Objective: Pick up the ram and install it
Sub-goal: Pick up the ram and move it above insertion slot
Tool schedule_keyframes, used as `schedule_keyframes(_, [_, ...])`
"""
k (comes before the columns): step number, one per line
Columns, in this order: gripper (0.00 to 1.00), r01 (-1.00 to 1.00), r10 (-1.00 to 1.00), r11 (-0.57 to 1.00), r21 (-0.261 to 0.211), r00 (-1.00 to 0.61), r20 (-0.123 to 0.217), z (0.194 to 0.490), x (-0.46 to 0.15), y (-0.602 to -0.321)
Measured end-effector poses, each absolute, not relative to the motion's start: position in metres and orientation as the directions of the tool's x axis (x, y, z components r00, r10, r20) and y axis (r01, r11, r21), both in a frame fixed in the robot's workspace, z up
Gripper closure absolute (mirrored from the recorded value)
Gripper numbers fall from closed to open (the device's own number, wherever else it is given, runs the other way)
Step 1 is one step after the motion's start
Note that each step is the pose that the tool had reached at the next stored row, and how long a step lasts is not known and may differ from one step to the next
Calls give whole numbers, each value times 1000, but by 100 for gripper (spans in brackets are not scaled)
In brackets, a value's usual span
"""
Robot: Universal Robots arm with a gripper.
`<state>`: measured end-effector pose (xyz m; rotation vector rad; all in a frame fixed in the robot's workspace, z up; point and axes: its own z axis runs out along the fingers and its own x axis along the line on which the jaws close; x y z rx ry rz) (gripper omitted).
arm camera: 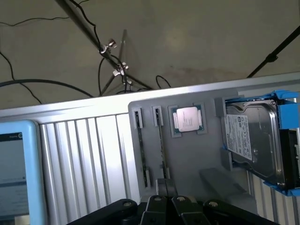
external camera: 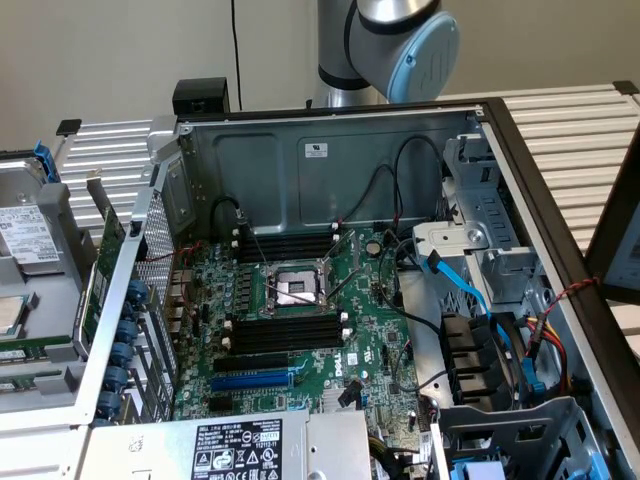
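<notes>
Fingers (arm camera: 160, 188) closed beside tray (arm camera: 197, 161), processor (arm camera: 187, 118)

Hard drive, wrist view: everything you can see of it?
The hard drive is a silver metal box with a white printed label facing up, held in a blue plastic carrier along its edges. It lies flat on the grey tray, apart from the processor chip beside it.

place: robotics lab | cues: open PC case (external camera: 300, 170), robot arm (external camera: 390, 40), slatted aluminium bench (external camera: 560, 110)
</notes>
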<state>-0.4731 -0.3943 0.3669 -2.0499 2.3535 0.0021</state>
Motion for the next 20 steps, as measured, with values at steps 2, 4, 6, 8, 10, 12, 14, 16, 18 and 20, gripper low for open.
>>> schedule_keyframes(2, [89,-991,-991,136,-12,-135,-16,367,-472,-394])
schedule_keyframes(4, [89,-991,-991,135,-12,-134,-16,366,-471,-394])
schedule_keyframes(6, [83,-991,-991,134,-12,-134,-16,366,-470,-394])
schedule_keyframes(8, [76,-991,-991,135,-13,-134,-15,364,-469,-394])
schedule_keyframes(10, [70,-991,-991,135,-13,-134,-14,363,-469,-394])
schedule_keyframes(12, [64,-991,-991,134,-12,-134,-14,359,-469,-394])
schedule_keyframes(14, [64,-991,-991,133,-13,-133,-14,355,-469,-394])
schedule_keyframes(16, [64,-991,-991,131,-13,-130,-14,352,-469,-394])
schedule_keyframes(18, [64,-993,-993,121,-13,-121,-14,348,-469,-394])
schedule_keyframes(20, [64,-996,-996,89,-13,-89,-14,345,-469,-394])
